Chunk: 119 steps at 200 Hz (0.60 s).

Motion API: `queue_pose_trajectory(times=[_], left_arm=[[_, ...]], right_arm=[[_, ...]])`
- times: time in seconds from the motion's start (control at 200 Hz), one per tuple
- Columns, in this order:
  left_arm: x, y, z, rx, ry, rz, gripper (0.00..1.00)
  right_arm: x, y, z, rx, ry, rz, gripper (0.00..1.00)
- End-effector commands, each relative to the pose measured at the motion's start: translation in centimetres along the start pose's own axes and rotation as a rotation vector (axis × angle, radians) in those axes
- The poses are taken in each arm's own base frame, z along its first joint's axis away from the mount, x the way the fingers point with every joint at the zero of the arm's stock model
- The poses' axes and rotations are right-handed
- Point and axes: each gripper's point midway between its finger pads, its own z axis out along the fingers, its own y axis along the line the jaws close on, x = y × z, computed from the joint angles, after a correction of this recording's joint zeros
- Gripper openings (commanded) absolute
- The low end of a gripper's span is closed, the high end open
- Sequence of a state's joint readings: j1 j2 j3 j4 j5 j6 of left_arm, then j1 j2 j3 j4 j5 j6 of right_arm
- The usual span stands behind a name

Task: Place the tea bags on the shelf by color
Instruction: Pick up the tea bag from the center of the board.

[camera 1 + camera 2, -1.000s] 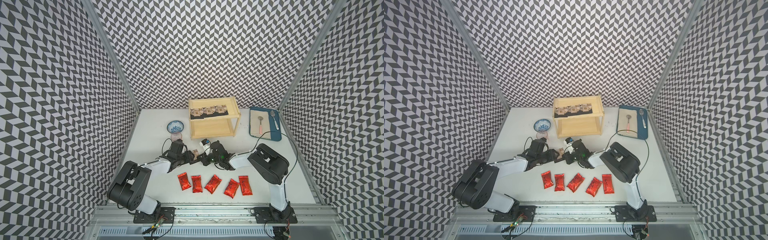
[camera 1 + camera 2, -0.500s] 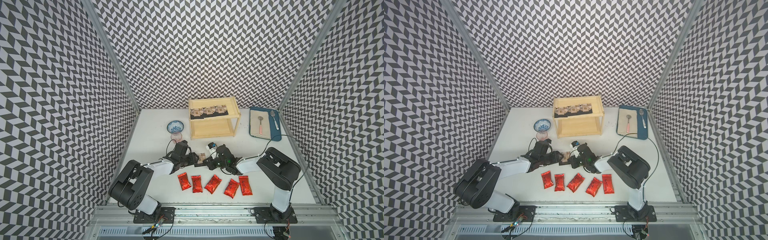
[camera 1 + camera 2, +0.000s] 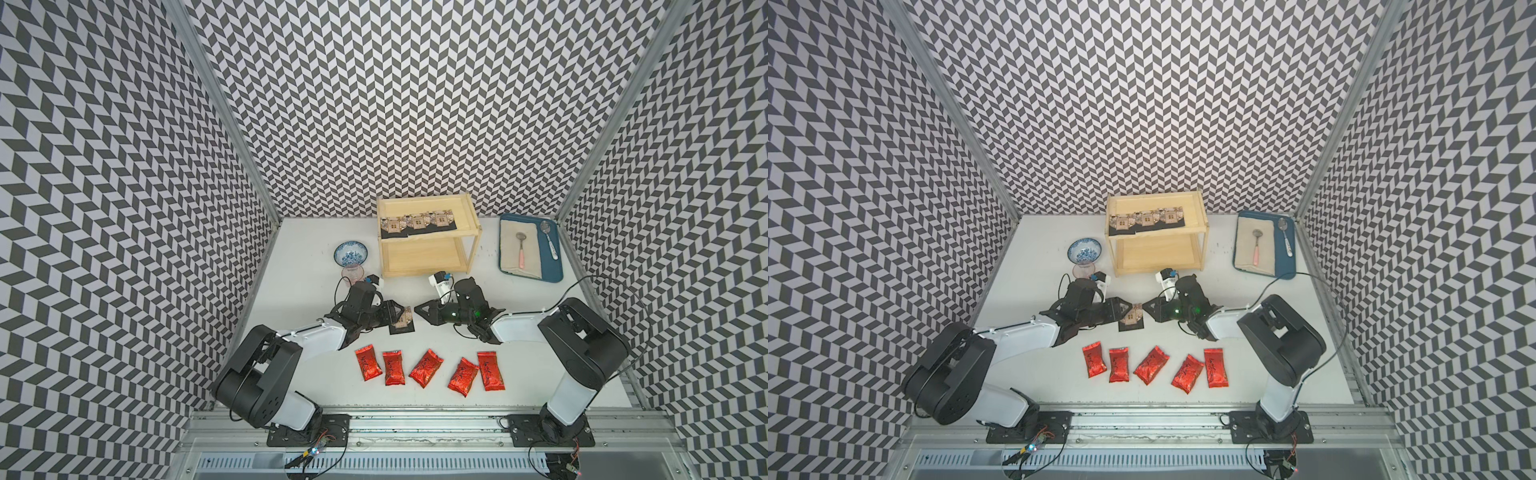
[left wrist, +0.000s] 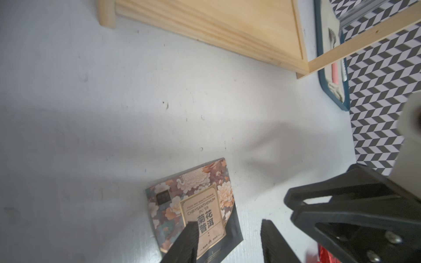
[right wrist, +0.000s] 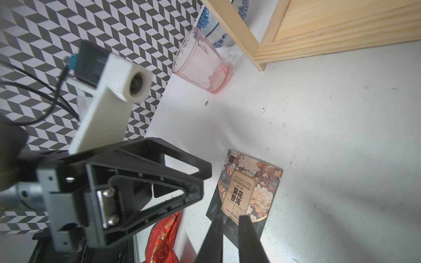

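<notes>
One black tea bag lies flat on the white table between my two grippers. My left gripper is open, one finger over the bag. My right gripper hovers at the bag's dark edge, jaws a narrow gap apart and holding nothing. Three black tea bags lie in a row on the top board of the shelf; its lower board is bare. Several red tea bags lie in a row near the front.
A blue-and-white bowl and a pink glass stand left of the shelf, close to my left arm. A blue tray with a cloth and two spoons sits at the back right. Patterned walls close in three sides.
The right gripper has drawn back to the right from the black tea bag, its jaws parting a little. The left gripper has shifted slightly right, staying over the bag.
</notes>
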<state>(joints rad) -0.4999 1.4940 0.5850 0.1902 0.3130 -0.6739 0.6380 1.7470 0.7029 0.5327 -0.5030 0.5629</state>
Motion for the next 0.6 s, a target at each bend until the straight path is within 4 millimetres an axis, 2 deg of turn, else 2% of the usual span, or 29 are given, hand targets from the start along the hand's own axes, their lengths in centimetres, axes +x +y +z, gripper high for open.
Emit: queue_pose_trajectory(times=[0.0, 0.436, 0.591], left_arm=[[-0.6, -0.8, 0.3, 0.031, -0.014, 0.018, 0.49], [0.4, 1.3, 1.2, -0.034, 0.007, -0.001, 0.48], [1.3, 2.0, 1.6, -0.034, 0.027, -0.018, 0.48]], right_arm=[[-0.6, 1.0, -0.1, -0.059, -0.009, 0.004, 0.19], [0.8, -1.1, 1.5, -0.034, 0.058, 0.065, 0.22], [1.2, -1.8, 1.6, -0.028, 0.064, 0.093, 0.22]])
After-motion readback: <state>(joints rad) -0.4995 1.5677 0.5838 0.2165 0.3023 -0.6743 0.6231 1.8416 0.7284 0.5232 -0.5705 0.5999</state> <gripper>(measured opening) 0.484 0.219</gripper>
